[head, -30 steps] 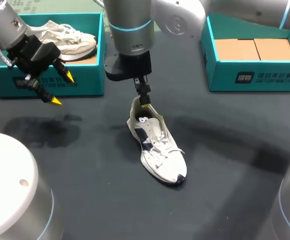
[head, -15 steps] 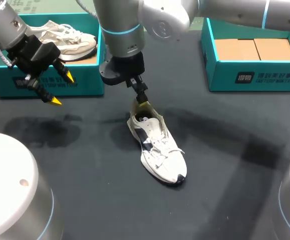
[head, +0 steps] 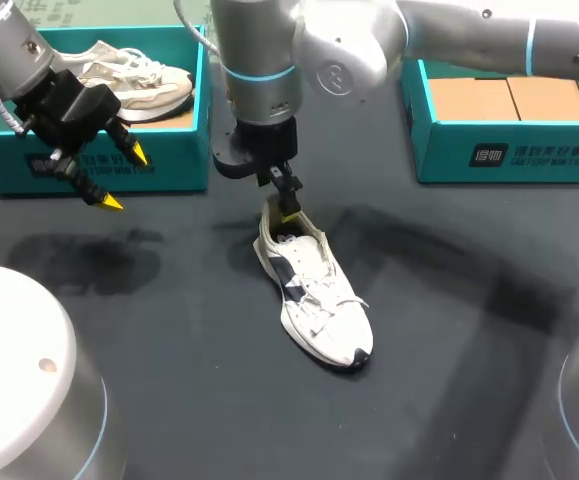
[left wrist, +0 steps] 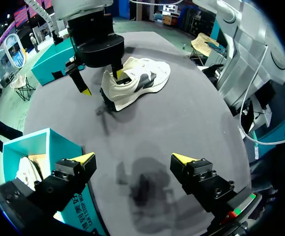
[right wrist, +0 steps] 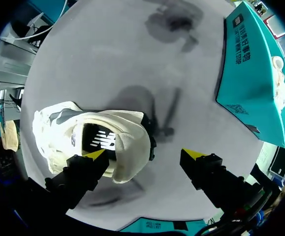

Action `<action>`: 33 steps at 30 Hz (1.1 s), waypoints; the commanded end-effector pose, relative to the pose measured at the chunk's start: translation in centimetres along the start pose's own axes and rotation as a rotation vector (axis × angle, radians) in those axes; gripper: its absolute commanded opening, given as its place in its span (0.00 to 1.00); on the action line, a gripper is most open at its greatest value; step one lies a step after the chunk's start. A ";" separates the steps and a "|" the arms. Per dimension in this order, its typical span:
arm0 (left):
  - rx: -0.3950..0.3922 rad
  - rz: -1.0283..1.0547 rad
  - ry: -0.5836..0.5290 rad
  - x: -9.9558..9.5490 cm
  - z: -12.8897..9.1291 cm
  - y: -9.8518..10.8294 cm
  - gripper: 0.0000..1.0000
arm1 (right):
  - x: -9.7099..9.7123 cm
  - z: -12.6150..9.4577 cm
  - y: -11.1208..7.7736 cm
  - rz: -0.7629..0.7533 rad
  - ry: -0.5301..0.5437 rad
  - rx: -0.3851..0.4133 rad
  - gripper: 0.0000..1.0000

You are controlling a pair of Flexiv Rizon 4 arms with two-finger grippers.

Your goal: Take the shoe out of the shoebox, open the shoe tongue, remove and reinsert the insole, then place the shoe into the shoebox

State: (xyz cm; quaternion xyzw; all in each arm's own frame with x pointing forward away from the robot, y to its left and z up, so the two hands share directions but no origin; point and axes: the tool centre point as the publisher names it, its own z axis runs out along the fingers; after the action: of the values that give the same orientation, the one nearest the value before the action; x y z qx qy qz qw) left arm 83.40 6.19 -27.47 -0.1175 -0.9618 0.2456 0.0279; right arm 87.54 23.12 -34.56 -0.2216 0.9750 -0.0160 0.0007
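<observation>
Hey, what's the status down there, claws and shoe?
Left claw open, empty. Right claw open, one finger inside shoe opening. Shoe on table, nothing else by it.

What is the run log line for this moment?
stage: shoe out on table | right end effector: open, one finger at shoe's heel opening | left end effector: open, empty, before shoebox

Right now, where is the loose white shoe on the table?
In the head view the white shoe lies mid-table, between the left shoebox and the right shoebox but nearer the robot, with the jaws of the right arm open at its heel.
</observation>
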 end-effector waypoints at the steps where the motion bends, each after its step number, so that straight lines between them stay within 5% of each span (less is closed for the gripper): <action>1: -0.003 0.000 0.000 0.0 0.0 0.0 1.00 | 0.0 0.7 0.2 -0.004 0.002 -0.003 1.00; 9: -0.003 0.000 0.000 0.0 0.0 0.0 1.00 | -0.2 2.5 0.8 -0.009 0.002 -0.001 1.00; 24: -0.003 0.000 0.000 0.0 0.0 0.0 1.00 | -0.5 3.9 0.7 0.006 -0.002 -0.007 0.75; 26: -0.003 0.000 0.000 0.0 0.0 0.0 1.00 | -0.5 4.1 0.6 0.008 0.003 -0.007 0.67; 30: -0.003 0.000 0.000 0.0 0.0 0.0 1.00 | -0.4 4.1 0.6 0.013 0.009 -0.008 0.35; 32: -0.003 0.000 0.000 0.0 0.0 0.0 1.00 | -0.2 3.9 0.6 0.014 0.005 -0.007 0.00; 33: -0.003 0.000 0.000 0.0 0.0 0.0 1.00 | -0.2 3.8 0.6 0.014 0.004 -0.006 0.00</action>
State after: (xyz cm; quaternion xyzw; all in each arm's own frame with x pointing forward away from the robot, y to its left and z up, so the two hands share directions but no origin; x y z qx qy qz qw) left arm 83.40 6.19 -27.48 -0.1175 -0.9618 0.2456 0.0279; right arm 87.63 23.63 -38.67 -0.2149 0.9765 -0.0122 -0.0037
